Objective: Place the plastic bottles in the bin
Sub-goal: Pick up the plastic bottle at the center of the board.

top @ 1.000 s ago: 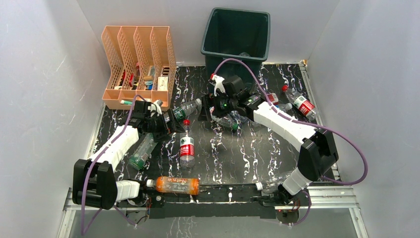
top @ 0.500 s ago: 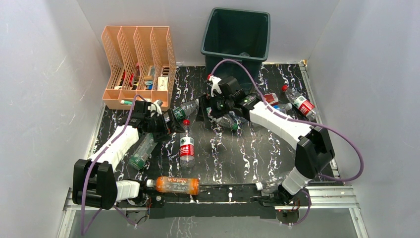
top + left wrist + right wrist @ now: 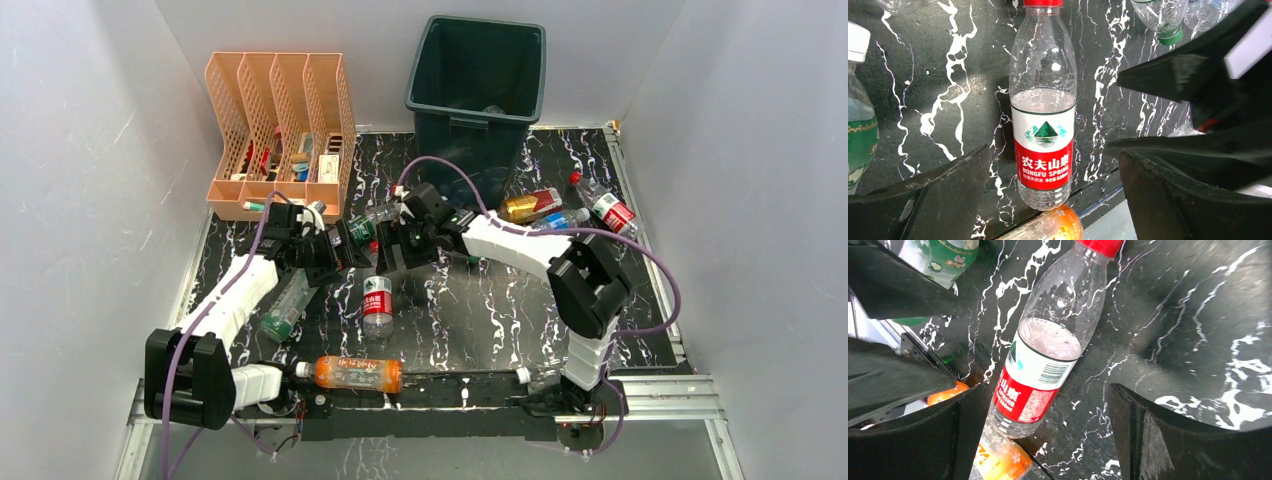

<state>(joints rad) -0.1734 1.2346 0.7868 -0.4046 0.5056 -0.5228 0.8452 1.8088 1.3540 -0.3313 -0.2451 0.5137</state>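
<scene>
Bottle cap cropped; left end effector, right end effector both wide, empty.

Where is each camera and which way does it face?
Top external: high behind the robot, looking down on table, bin, left arm, right arm.
Left wrist: on the left claw, facing down at the red-label bottle; own fingers show.
Right wrist: on the right claw, facing down; own fingers show.
Shared: both wrists see that bottle.

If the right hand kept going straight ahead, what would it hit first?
Most likely the red-labelled Nongfu Spring bottle lying on the table between the open fingers of the right hand; depth unclear.
</scene>
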